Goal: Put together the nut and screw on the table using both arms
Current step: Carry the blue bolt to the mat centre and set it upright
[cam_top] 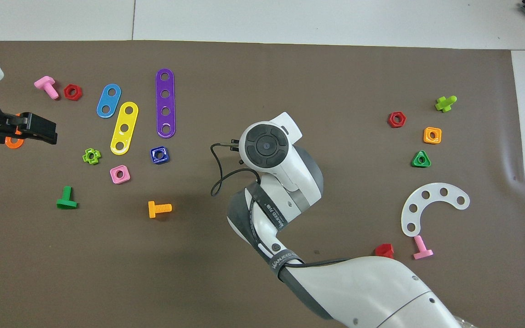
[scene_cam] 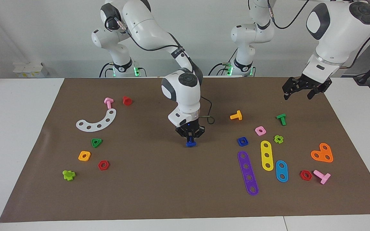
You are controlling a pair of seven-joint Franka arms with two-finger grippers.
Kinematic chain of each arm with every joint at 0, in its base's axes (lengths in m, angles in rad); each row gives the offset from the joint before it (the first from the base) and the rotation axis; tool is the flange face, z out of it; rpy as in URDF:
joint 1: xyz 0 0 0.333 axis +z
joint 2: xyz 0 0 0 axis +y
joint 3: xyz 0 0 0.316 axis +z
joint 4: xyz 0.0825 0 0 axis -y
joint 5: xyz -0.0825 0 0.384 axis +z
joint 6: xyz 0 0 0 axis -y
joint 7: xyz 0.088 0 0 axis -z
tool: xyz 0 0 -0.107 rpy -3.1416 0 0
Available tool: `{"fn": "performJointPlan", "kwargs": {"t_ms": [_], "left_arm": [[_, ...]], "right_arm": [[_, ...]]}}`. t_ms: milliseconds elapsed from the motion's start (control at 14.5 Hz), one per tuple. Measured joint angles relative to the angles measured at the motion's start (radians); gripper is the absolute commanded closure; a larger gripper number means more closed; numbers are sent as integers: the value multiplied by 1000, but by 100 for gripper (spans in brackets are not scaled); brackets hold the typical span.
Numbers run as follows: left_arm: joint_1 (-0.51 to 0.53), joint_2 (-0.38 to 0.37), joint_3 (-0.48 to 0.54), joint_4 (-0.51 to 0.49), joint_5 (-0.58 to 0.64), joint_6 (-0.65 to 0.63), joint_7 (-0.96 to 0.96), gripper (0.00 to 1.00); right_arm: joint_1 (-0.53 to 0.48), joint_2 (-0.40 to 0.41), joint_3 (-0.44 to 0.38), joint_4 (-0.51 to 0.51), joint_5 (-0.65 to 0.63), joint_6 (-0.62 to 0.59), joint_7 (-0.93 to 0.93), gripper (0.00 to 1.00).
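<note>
Facing view shows the brown mat (scene_cam: 159, 192) on the table (scene_cam: 18, 128), with both arms raised over it. The right arm (scene_cam: 185, 93) reaches in over the mat's middle. The left arm (scene_cam: 336, 32) waits over the mat's corner at its own end.

The right gripper (scene_cam: 189, 137) points straight down, fingers clamped on the shaft of the dark-blue screw (scene_cam: 190, 143). The screw hangs with its long axis vertical, triangular head lowest, just above the mat.

The left gripper (scene_cam: 303, 89) has its fingers spread apart and holds nothing.

The dark-blue square nut (scene_cam: 242, 141) lies flat on the mat, hole upward, at roughly 3 o'clock from the screw in this view. It lies between the two grippers, nearer the right gripper, at about 7 o'clock from the left gripper. A pink square nut (scene_cam: 260, 130) sits just beside it.

Judgement: the left gripper must descend toward 7 o'clock to take the nut.
</note>
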Motion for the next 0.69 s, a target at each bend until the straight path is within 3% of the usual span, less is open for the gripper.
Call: {"fn": "performJointPlan", "kwargs": {"t_ms": [69, 138, 207, 552, 690], "left_arm": [[0, -8, 0, -17, 0, 0, 15, 2], [0, -18, 0, -38, 0, 0, 37, 10], [0, -28, 0, -57, 0, 1, 47, 13], [-1, -49, -2, -113, -19, 36, 15, 13], [-5, -40, -8, -130, -26, 62, -46, 13]], "right_arm": [[0, 0, -1, -5, 0, -1, 0, 100], [1, 0, -1, -11, 0, -1, 0, 86], [2, 0, -1, -16, 0, -1, 0, 1], [0, -9, -6, -18, 0, 1, 0, 0], [-20, -55, -20, -12, 0, -8, 0, 0]]}}
